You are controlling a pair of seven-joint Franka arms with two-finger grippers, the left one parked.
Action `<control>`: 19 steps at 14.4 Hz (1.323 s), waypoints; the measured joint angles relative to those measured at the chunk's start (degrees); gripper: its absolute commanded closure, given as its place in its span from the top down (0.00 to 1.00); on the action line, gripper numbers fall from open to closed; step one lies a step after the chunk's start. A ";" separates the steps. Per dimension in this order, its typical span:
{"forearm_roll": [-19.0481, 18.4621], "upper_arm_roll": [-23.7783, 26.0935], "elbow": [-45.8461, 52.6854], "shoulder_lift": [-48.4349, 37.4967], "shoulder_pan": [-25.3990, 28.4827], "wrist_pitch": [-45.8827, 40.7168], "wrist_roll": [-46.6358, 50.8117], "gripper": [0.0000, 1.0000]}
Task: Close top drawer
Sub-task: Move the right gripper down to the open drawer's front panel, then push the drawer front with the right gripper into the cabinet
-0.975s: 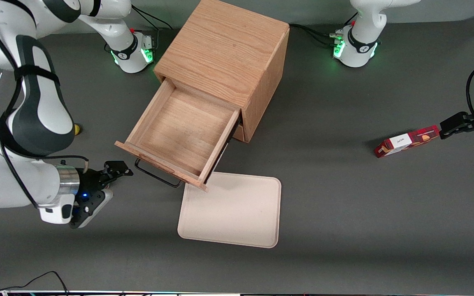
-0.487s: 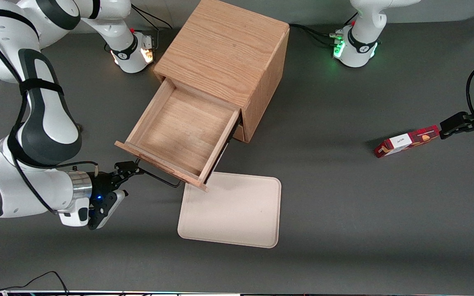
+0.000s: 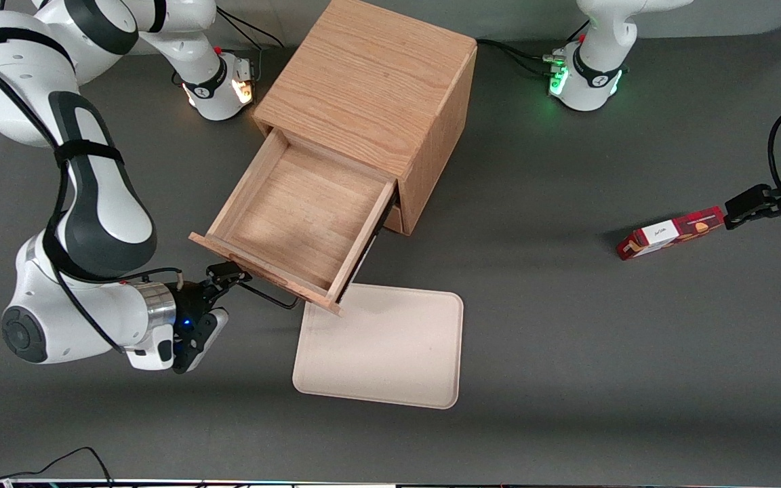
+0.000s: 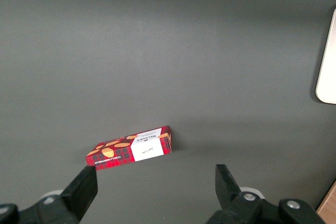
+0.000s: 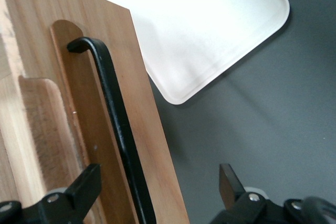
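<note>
The top drawer (image 3: 295,210) is pulled far out of the boxy oak cabinet (image 3: 370,81); its shallow tray is empty. Its thin black wire handle (image 3: 268,295) runs along the front panel, nearer to the front camera. My right gripper (image 3: 228,274) is open at the handle's end toward the working arm, just in front of the drawer front. In the right wrist view the gripper (image 5: 158,182) straddles the front panel (image 5: 79,103), with the black handle (image 5: 115,124) between the spread fingers (image 5: 89,181), apart from both. The lower drawer is hidden under the top one.
A cream tray (image 3: 380,346) lies flat on the grey table, nearer to the front camera than the drawer, its corner under the drawer's corner; it also shows in the right wrist view (image 5: 199,24). A red snack box (image 3: 672,232) lies toward the parked arm's end.
My right arm has swung toward the drawer front; the gripper moved from beside the drawer to the handle's end. The drawer has not moved.
</note>
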 measured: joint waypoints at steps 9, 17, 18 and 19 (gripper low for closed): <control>-2.49 0.00 -0.16 0.67 1.85 -0.05 0.00 1.00; -4.66 0.00 -1.11 1.55 3.37 -0.05 0.00 1.00; -4.82 0.00 -1.19 1.60 3.40 -0.02 0.00 1.00; -5.01 0.04 -1.29 1.60 3.43 0.01 0.00 1.00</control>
